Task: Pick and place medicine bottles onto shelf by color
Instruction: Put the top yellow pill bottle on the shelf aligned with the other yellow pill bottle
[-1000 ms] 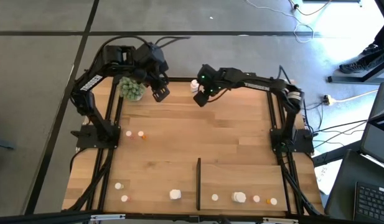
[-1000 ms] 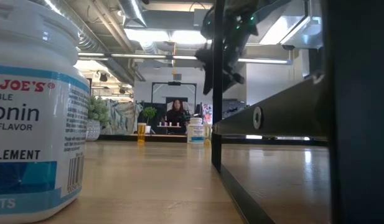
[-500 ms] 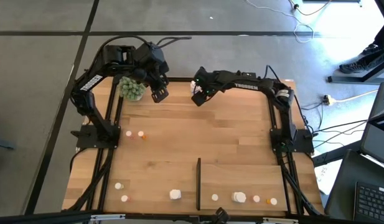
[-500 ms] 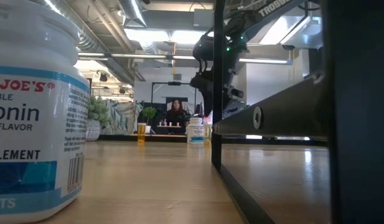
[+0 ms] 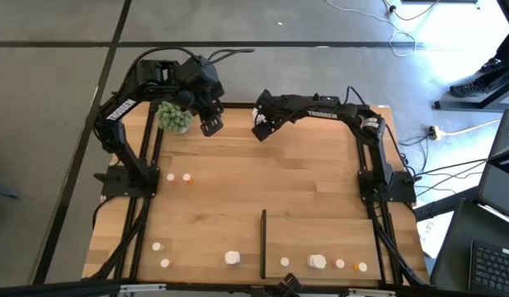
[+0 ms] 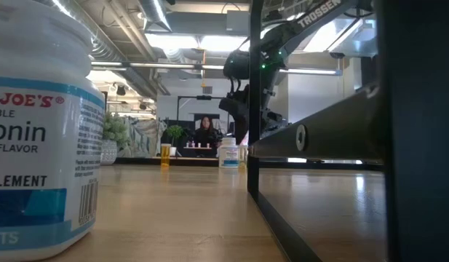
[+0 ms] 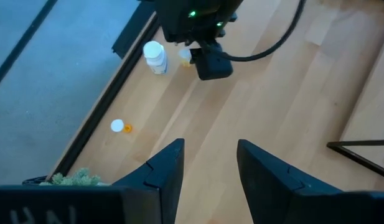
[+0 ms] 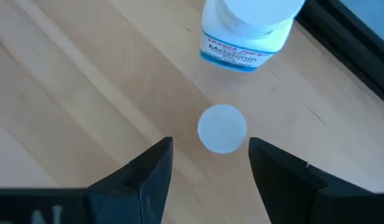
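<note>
Two spread fingers (image 8: pixel 151 180) of the right gripper (image 8: pixel 210 171) hung over a small white-capped bottle (image 8: pixel 222 128) at the counter's (image 5: pixel 238 190) far edge, just beside a chunkier white bottle (image 8: pixel 248 31). A good grasp would centre on the cap, descend straight, and avoid nudging the neighbour. Near the plant ball (image 5: pixel 175 117), the left gripper (image 7: pixel 207 165) waited, fingers parted and empty.

Right pincer (image 8: pixel 207 165) hovers over a small bottle (image 8: pixel 222 128) beside a larger bottle (image 8: pixel 248 34).
</note>
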You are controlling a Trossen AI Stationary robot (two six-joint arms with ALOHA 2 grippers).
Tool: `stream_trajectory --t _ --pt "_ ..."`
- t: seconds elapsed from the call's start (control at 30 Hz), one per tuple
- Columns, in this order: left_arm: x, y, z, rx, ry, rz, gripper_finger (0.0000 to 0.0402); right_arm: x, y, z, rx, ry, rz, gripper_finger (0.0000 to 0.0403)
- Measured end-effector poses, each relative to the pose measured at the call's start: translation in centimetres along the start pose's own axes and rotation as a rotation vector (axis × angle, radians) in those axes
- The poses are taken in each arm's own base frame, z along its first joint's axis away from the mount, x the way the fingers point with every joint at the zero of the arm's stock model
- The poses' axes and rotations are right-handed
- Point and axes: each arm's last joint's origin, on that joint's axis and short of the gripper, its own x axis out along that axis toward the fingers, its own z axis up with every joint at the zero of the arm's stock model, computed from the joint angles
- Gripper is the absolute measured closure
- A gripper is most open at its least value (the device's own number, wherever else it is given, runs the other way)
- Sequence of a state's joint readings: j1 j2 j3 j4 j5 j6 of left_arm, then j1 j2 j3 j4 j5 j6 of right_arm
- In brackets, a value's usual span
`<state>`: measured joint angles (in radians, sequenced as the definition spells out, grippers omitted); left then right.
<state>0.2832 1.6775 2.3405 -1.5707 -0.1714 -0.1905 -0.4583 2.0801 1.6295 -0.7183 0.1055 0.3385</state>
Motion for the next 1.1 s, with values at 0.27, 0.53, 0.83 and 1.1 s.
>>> stream_trajectory --t 0.27,0.53,0.83,1.1 --pt "0.0 -0.1 0.0 0.026 0.007 -0.038 0.0260 0.6 0.0 0.0 -0.002 -0.002 0.001 0.0192" --pt "0.0 -0.1 0.0 0.026 0.007 -0.037 0.0260 0.7 -0.7 0.4 0.011 -0.017 -0.001 0.0192" --pt "0.0 -0.1 0.0 0.027 0.006 -0.036 0.0260 0.7 -1.0 0.6 -0.001 -0.007 0.047 0.0192" --pt "0.0 -0.1 0.0 0.027 0.006 -0.036 0.0260 0.7 -1.0 0.6 -0.001 -0.010 0.048 0.0192"
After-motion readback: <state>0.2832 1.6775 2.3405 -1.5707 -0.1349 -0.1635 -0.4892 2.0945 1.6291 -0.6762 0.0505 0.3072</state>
